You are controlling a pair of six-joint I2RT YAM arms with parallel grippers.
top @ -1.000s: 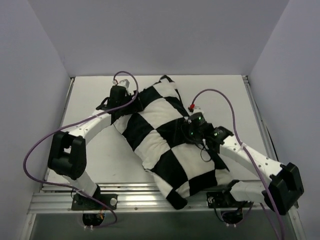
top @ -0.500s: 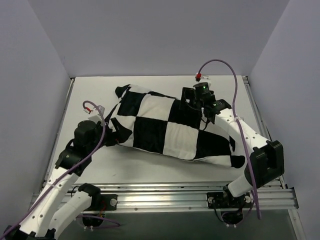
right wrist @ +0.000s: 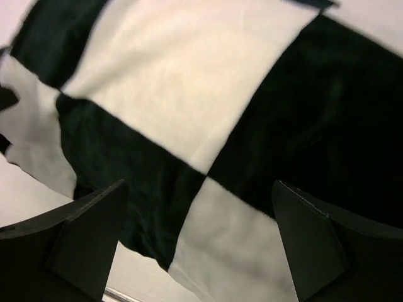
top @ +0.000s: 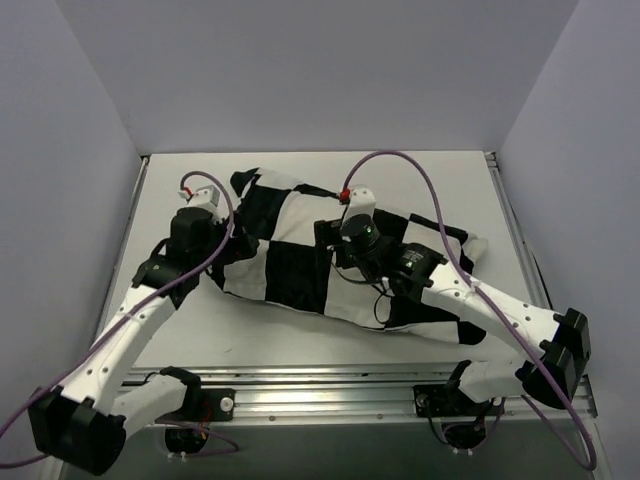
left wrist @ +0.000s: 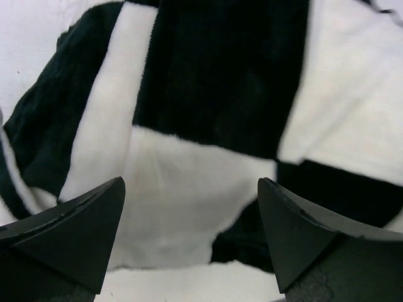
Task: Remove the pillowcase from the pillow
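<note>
The black and white checkered pillowcase (top: 300,255) lies plump across the middle of the table, its left end near the back. The pillow is hidden inside it. A small white bulge (top: 473,243) shows at the right end, and I cannot tell if it is the pillow. My left gripper (top: 226,255) is open at the left end. In the left wrist view (left wrist: 190,189) the fabric's edge (left wrist: 189,207) lies between the fingers on the table. My right gripper (top: 335,250) is open just above the middle. In the right wrist view (right wrist: 200,189) it faces the checks (right wrist: 189,113).
Grey walls close in the white table (top: 180,330) on the left, back and right. A metal rail (top: 330,385) runs along the near edge by the arm bases. Purple cables loop over both arms.
The pillowcase went from lying diagonally to lying across the table. The left gripper moved up to its left end. The right gripper came from the far edge to above the middle.
</note>
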